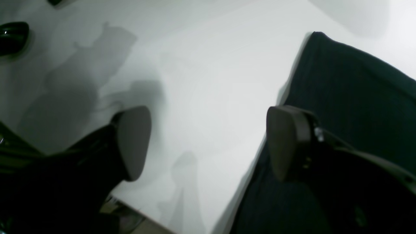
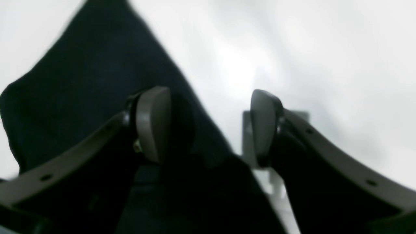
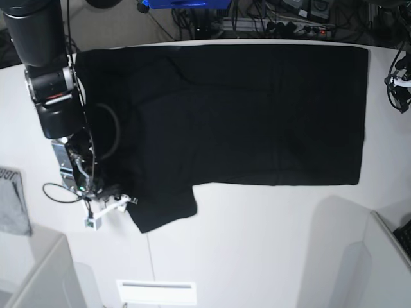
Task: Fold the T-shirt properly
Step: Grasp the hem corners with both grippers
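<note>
The black T-shirt (image 3: 257, 109) lies spread flat across the white table (image 3: 257, 256), plain side up, with one sleeve (image 3: 164, 208) pointing toward the front left. No print shows. My right gripper (image 2: 209, 125) is open at the sleeve's edge: one finger (image 2: 152, 123) is over the black cloth (image 2: 81, 81), the other over bare table. In the base view it sits at the sleeve's left side (image 3: 119, 204). My left gripper (image 1: 209, 143) is open and empty over bare table, beside the shirt's edge (image 1: 351, 97). Only part of that arm (image 3: 398, 83) shows in the base view.
A small grey item with lettering (image 3: 13, 199) lies at the left edge. A white slotted plate (image 3: 156, 292) sits at the front. Raised white panels stand at the front left (image 3: 38, 276) and front right (image 3: 385, 256). Cables and gear (image 3: 289, 19) line the back.
</note>
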Tool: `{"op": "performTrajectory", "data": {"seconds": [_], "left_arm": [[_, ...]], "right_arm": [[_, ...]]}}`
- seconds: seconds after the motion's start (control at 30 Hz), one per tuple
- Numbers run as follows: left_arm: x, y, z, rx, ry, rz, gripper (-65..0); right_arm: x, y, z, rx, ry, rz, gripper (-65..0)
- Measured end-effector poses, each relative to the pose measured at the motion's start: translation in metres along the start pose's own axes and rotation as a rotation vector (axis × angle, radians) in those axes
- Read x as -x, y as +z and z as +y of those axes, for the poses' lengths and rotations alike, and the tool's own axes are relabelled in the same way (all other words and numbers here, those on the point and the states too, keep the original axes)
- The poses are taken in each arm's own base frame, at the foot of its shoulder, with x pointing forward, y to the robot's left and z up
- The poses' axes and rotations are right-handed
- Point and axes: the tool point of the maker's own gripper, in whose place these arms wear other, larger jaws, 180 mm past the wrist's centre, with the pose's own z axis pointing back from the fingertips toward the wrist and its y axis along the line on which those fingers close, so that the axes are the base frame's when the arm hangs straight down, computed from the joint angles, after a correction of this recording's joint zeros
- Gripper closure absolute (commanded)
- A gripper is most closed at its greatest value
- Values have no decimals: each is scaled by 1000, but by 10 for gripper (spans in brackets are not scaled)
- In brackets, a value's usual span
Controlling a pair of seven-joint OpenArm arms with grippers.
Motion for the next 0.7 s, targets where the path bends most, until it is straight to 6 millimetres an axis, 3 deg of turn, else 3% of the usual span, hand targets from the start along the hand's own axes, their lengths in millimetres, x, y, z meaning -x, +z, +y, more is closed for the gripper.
{"op": "performTrajectory", "data": {"seconds": [0.27,0.33,0.4,0.5,0.6,0.7], "left_arm": [[17,-6,8,-10,31,45,-530],[22,-9,11,-14,43,56,-530],[30,-13,15,-16,47,85,-530],[19,-25,20,-24,69,67,-530],[3,-38,14,-1,83,36,-530],[0,-60,1,47,41,76,-530]], "right_arm": [[6,-5,24,-34,48,7,-356],[6,-5,25,-35,48,7,-291],[7,-4,22,-30,48,10,-177],[11,-5,19,-25,46,15,0],[12,-5,22,-31,43,19,0],[12,-5,24,-34,37,19,0]]}}
